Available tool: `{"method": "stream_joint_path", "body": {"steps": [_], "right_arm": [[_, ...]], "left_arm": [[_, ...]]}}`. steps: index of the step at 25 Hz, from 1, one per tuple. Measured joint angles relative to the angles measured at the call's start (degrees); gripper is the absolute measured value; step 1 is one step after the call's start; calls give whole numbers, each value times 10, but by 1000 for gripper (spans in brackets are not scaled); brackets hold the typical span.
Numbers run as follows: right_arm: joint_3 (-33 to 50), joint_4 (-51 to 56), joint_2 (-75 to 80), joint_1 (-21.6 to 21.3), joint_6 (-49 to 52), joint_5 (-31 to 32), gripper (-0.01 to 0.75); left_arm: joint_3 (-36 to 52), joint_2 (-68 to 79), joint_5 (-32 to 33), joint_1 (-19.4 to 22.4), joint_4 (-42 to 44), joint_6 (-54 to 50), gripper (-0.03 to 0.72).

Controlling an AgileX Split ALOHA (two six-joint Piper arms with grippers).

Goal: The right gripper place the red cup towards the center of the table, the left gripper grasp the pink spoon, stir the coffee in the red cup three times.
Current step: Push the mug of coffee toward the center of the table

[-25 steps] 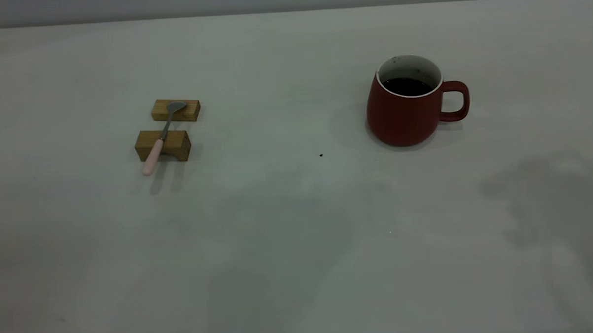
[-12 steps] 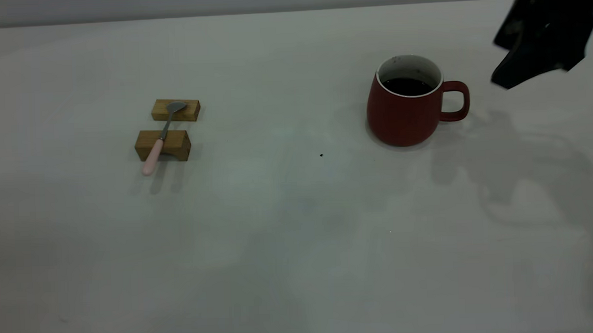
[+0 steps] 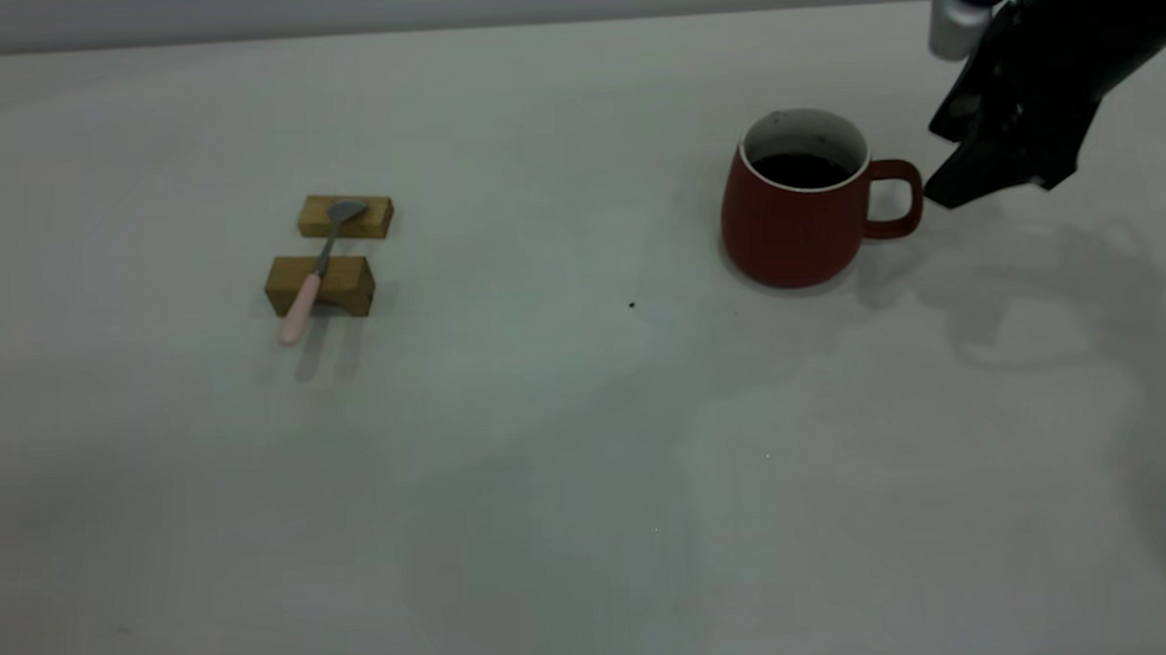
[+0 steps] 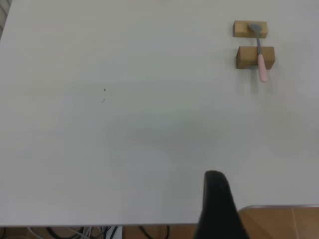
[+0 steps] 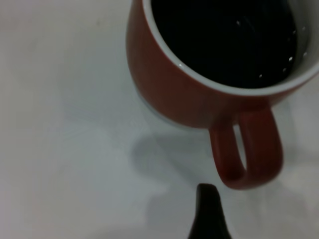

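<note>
The red cup [image 3: 793, 228] stands upright on the right half of the table [image 3: 548, 445], with dark coffee [image 3: 801, 170] inside and its handle [image 3: 894, 198] turned right. My right gripper [image 3: 990, 192] hangs open just right of that handle, not touching it. In the right wrist view one black finger [image 5: 207, 209] sits a little short of the handle [image 5: 249, 154]. The pink spoon [image 3: 314, 274] lies across two wooden blocks at the left, pink handle nearest the front. My left gripper shows only as one finger [image 4: 214, 204] at the table's edge, far from the spoon [image 4: 259, 55].
The two wooden blocks [image 3: 345, 217] [image 3: 320, 286] hold the spoon off the table. A tiny dark speck [image 3: 632, 305] lies between spoon and cup. The table's edge and floor [image 4: 279, 224] show in the left wrist view.
My right arm came in from the upper right and dropped down and left, close to the cup's handle. Cup, spoon and blocks have not moved.
</note>
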Motion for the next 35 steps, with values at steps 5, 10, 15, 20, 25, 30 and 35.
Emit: {"method": "stream_joint_path", "body": {"steps": [5, 10, 15, 20, 25, 30, 35], "right_arm": [[-32, 26, 38, 3, -1, 19, 588], [-69, 38, 71, 21, -2, 19, 588], [-78, 38, 85, 59, -2, 21, 588], [-93, 41, 92, 109, -2, 12, 588], [-135, 79, 115, 163, -2, 12, 588], [-169, 131, 129, 198, -2, 13, 588], [-171, 136, 128, 199, 19, 15, 588]], "left_arm": [[0, 0, 0, 0, 0, 0, 571], [0, 0, 0, 0, 0, 0, 571], [0, 0, 0, 0, -1, 0, 571], [0, 0, 0, 0, -1, 0, 571], [0, 0, 0, 0, -1, 0, 571], [0, 0, 0, 0, -1, 0, 571], [0, 0, 0, 0, -1, 0, 571]]}}
